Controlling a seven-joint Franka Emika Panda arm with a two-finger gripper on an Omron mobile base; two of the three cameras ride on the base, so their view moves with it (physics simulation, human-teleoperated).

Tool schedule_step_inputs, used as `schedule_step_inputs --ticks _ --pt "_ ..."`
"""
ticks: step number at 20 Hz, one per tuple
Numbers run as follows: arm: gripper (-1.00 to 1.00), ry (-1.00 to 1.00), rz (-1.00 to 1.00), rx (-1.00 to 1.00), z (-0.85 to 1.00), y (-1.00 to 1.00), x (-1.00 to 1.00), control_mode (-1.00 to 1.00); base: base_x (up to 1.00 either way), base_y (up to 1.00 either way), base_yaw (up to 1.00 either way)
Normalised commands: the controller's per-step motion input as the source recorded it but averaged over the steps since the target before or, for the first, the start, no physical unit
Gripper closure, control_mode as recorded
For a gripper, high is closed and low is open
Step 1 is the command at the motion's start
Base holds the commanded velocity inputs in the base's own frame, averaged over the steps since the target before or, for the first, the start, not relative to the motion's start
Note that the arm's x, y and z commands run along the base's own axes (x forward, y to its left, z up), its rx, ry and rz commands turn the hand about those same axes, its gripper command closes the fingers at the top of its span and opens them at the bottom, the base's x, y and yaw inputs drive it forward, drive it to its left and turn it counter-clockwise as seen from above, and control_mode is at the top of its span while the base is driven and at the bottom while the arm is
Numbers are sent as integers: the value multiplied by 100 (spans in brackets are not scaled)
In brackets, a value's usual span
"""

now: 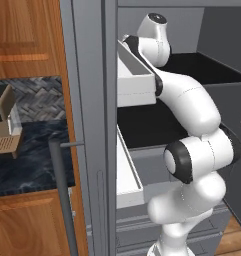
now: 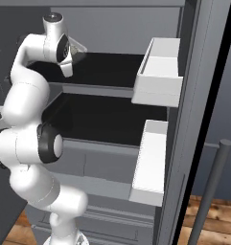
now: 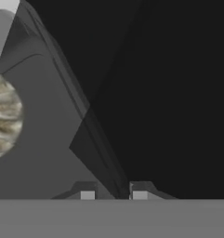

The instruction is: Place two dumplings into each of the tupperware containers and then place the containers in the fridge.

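The fridge stands open and my arm reaches into its upper shelf. In the hand view my gripper is shut on the thin rim of a tupperware container, whose grey floor spreads to the left. One wrinkled beige dumpling lies in that tray at the left edge of the view. A pale corner of the container pokes out beside the hand in the right base view. In the left base view the hand is hidden behind the upper door bin.
White door bins hang on the open door close beside the arm. A dark middle shelf lies below, with grey drawers under it. The door's handle bar is nearby, and wooden cabinets and a dark counter are on the left.
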Motion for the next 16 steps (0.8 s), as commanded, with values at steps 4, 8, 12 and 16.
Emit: schedule_step_inputs --ticks 4,8,12,16 --pt "100 0 0 0 -86 0 0 -100 0 0 0" --pt "100 0 0 0 -4 0 0 -100 0 0 0" --pt "100 0 0 0 0 0 0 -100 0 0 0" --pt "-100 0 0 0 0 0 0 -100 0 0 0"
